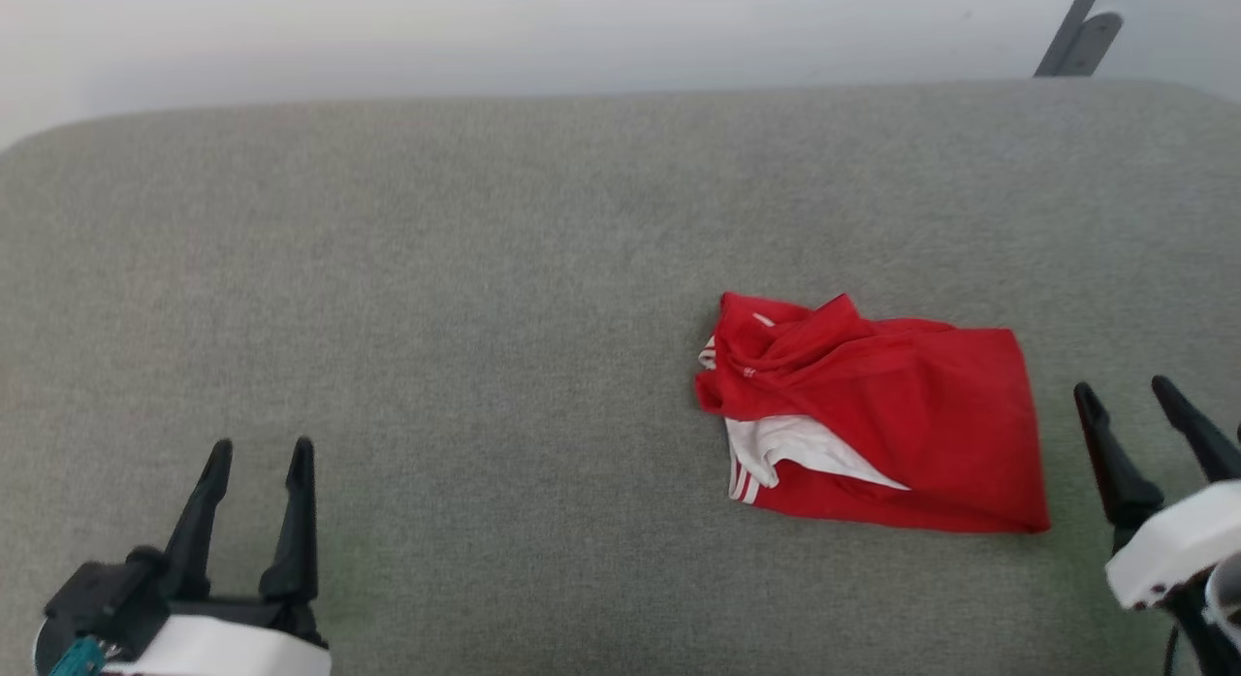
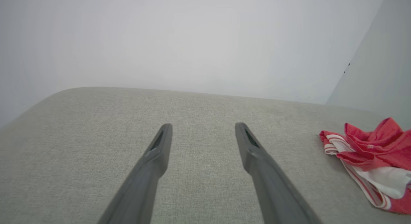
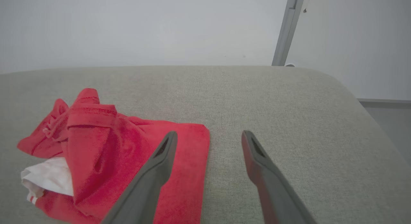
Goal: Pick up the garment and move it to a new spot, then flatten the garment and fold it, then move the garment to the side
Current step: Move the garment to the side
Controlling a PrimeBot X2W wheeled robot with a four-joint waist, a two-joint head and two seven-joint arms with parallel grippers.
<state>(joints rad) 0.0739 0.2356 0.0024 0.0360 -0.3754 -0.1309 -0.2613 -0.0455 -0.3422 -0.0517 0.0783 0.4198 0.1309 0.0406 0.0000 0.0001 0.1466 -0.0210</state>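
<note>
Grippers rise from the bottom corners of the head view, both well above the grey padded surface [image 1: 485, 298]. The left gripper [image 1: 262, 448] is at 8 o'clock, its fingers pointing almost straight to 12. The right gripper [image 1: 1123, 387] is at 4 o'clock, its fingers leaning toward 11. On both, the two dark fingers are spread wide, with nothing between them and nothing in their grasp. The garment [image 1: 892, 424] lies in a loose, rumpled heap on the surface, at about 4 o'clock from the middle of the head view. It is just beside the right gripper, at that gripper's 9 o'clock, and well apart from the left one. A white sleeve [image 1: 805, 443] with striped trim shows at the heap's 8 o'clock edge. In the right wrist view, that gripper's left finger crosses in front of the garment's red edge; whether they touch cannot be told.
</note>
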